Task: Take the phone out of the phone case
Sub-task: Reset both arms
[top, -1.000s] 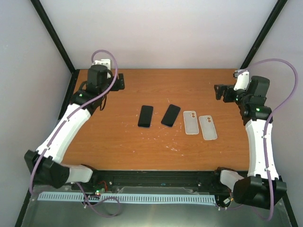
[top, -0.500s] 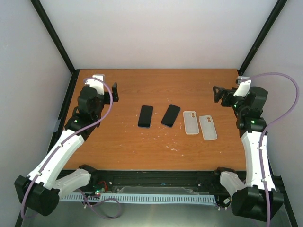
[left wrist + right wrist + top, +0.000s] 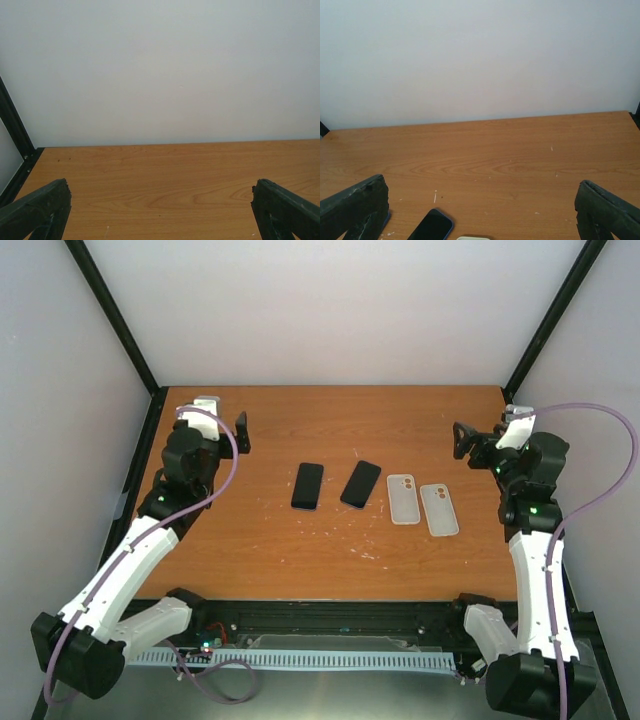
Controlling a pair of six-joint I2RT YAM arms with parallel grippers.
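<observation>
Top external: left pincer point(image 3: 242, 430) and right pincer point(image 3: 462, 438), gaping empty, are withdrawing toward the surface point(image 3: 300, 560) side edges (phones point(image 3: 308, 485) lying beside cases point(image 3: 403, 499); seemingly done).

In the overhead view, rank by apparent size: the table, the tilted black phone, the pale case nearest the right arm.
1. Table, by far.
2. Tilted black phone and pale case look about equal; too close to rank.

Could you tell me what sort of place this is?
Most likely a robotics lab test cell: a wooden table boxed in by plain white panels on black frame posts, with a left arm and right arm bolted at its near edge.
</observation>
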